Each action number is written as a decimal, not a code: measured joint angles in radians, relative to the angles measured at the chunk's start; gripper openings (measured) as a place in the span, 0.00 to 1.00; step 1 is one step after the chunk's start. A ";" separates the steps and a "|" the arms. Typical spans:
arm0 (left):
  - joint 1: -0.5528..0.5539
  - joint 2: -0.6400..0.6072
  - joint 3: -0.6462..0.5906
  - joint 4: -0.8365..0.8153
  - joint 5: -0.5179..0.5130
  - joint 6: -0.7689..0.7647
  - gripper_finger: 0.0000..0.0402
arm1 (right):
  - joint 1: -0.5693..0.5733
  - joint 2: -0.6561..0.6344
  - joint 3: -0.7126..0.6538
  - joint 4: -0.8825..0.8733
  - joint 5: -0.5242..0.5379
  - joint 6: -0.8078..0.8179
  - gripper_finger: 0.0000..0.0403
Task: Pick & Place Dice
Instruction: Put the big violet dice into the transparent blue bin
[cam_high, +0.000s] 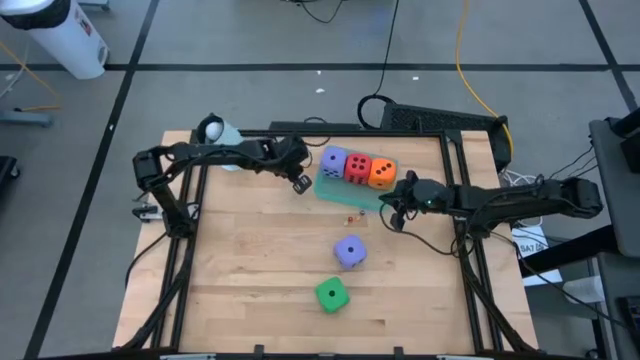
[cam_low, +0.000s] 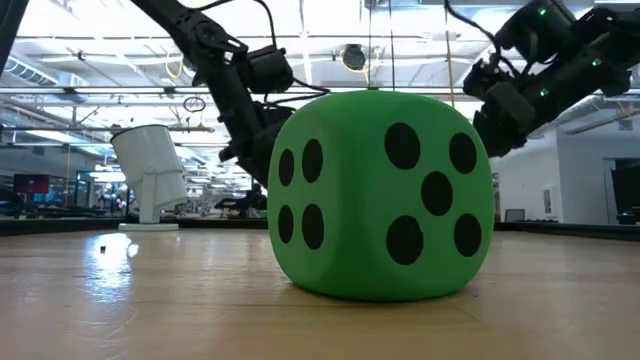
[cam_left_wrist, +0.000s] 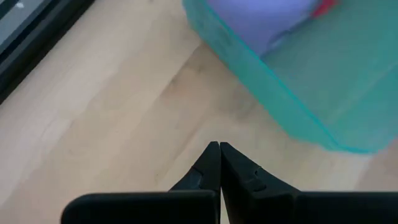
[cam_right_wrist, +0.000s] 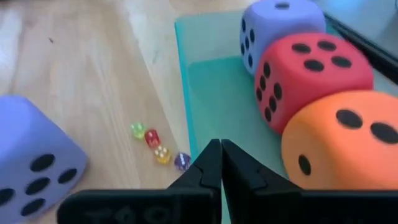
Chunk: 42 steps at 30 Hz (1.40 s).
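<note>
The worktop (cam_high: 250, 270) is seen w/ a translucent green tray (cam_high: 335, 190) near its far edge. Three dice are lined up in the tray: purple die in tray (cam_high: 334, 160), red die (cam_high: 357, 168), orange die (cam_high: 382, 173), touching side by side. A second purple die (cam_high: 350, 251) and the green die (cam_high: 331, 294) are left on bare wood, apart from the tray. Left pincer (cam_high: 300, 183) is held just beside the tray's left end, fingers pressed together, nothing pinched. Right pincer (cam_high: 393, 216) is poised by the tray's right end, also pressed together, empty. Four tiny coloured dice (cam_right_wrist: 158, 148) are noted just beside the tray.
</note>
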 joint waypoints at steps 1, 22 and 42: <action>-0.004 0.006 -0.007 0.016 -0.014 -0.018 0.01 | 0.000 -0.011 0.000 -0.003 -0.004 0.004 0.00; -0.142 0.052 -0.036 0.221 0.092 -0.068 0.01 | -0.056 -0.017 -0.053 -0.056 -0.212 0.013 0.00; -0.251 -0.226 -0.080 0.121 0.021 0.166 0.01 | -0.059 -0.056 -0.053 0.014 -0.086 -0.025 0.00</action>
